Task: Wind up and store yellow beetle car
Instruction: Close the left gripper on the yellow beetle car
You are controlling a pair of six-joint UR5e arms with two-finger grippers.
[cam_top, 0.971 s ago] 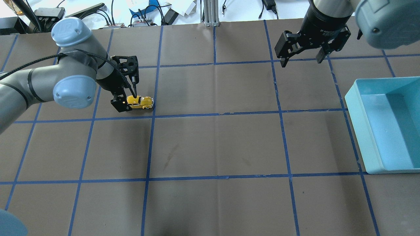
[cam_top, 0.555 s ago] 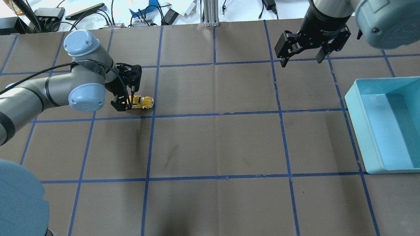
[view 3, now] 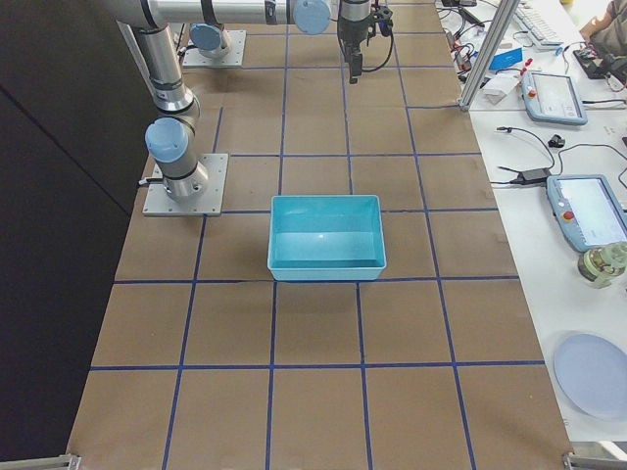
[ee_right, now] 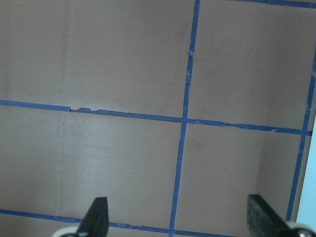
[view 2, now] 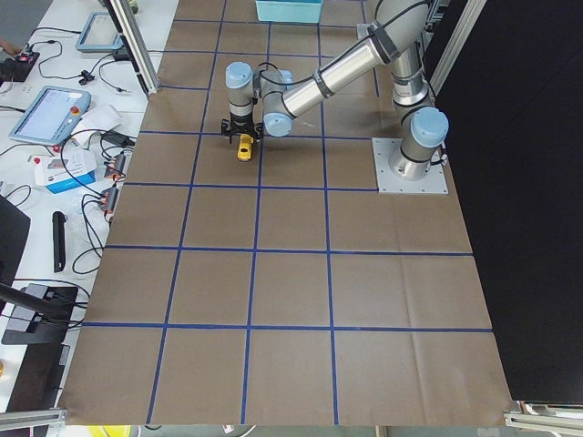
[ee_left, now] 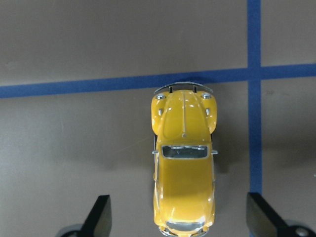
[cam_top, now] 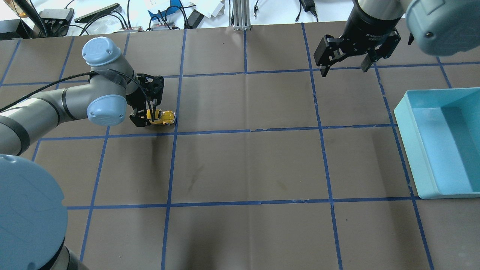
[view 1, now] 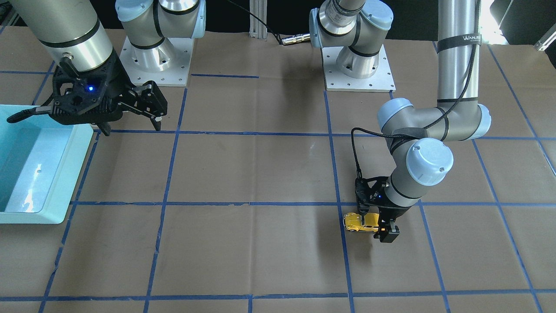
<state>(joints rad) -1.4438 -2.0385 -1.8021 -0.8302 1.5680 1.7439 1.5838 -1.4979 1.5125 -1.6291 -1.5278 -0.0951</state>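
The yellow beetle car point(cam_top: 164, 117) point(view 1: 358, 222) point(view 2: 245, 149) stands on its wheels on the brown table, just short of a blue tape crossing. My left gripper point(cam_top: 147, 113) point(view 1: 373, 225) is still above the table, coming down, and open. In the left wrist view the car point(ee_left: 183, 168) has its rear half between the fingers of the left gripper point(ee_left: 180, 219), with a gap on each side and its nose pointing away. My right gripper point(cam_top: 345, 71) point(view 1: 130, 128) point(ee_right: 178, 217) hangs open and empty over bare table at the far right.
A light blue bin point(cam_top: 407, 150) point(view 1: 82, 174) point(view 3: 328, 201) sits at the table's right edge, with nothing visible inside it. Cables and devices lie beyond the far edge point(cam_top: 112, 15). Blue tape lines grid the brown surface.
The left arm's elbow and wrist swung rightward and the left gripper came down closer above the car's rear. The car and the right arm have stayed put.
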